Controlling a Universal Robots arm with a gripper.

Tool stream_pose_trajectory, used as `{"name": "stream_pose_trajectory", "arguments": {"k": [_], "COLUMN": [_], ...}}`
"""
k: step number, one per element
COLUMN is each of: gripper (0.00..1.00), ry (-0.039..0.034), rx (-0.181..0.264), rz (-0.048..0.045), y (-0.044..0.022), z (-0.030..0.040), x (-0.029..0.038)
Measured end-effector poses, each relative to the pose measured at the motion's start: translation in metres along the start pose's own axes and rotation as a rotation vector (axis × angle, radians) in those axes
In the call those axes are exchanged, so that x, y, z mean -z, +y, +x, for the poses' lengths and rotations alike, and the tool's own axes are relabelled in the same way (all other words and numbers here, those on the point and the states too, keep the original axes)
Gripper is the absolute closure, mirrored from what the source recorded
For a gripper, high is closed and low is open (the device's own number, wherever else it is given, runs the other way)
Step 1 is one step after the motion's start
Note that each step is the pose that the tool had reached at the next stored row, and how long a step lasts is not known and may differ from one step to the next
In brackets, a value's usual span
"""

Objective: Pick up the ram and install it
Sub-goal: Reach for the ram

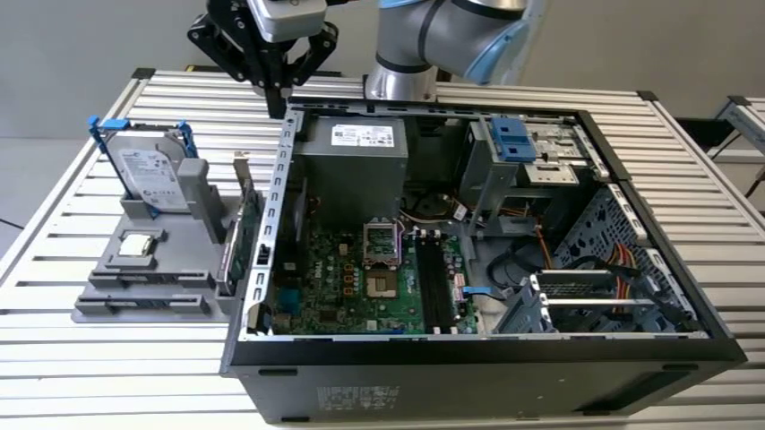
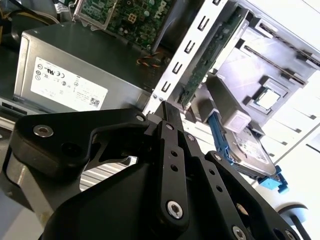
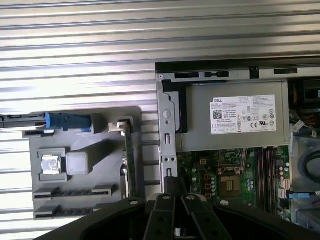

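While the end effector (image 1: pixel 278 104) hangs, fingers together, over the case rim (image 1: pixel 285 170), first wrist view shows the grey holder (image 3: pixel 102 172).

light: bright, even | shadows: soft | glare: streaks on table (image 3: pixel 75 50) slats

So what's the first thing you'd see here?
A big open computer case lies on the slatted table, its green board showing inside. The black pincer hangs over the case's far corner on the exterior view's left, and a silver hard drive with blue rails stands in a grey holder beside the case.
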State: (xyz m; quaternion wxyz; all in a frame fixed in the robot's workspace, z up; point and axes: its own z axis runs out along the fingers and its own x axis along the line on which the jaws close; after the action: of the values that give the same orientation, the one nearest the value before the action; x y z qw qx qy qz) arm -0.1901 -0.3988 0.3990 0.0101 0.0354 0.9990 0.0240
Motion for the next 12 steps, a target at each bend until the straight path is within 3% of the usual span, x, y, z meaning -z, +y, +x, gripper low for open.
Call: {"name": "stream_pose_trajectory", "arguments": {"k": [12], "gripper": [1.00], "ry": [0.0000], "rx": [0.000], "rz": [0.0000], "y": [-0.0008], "z": [0.0119], "x": [0.0003]}}
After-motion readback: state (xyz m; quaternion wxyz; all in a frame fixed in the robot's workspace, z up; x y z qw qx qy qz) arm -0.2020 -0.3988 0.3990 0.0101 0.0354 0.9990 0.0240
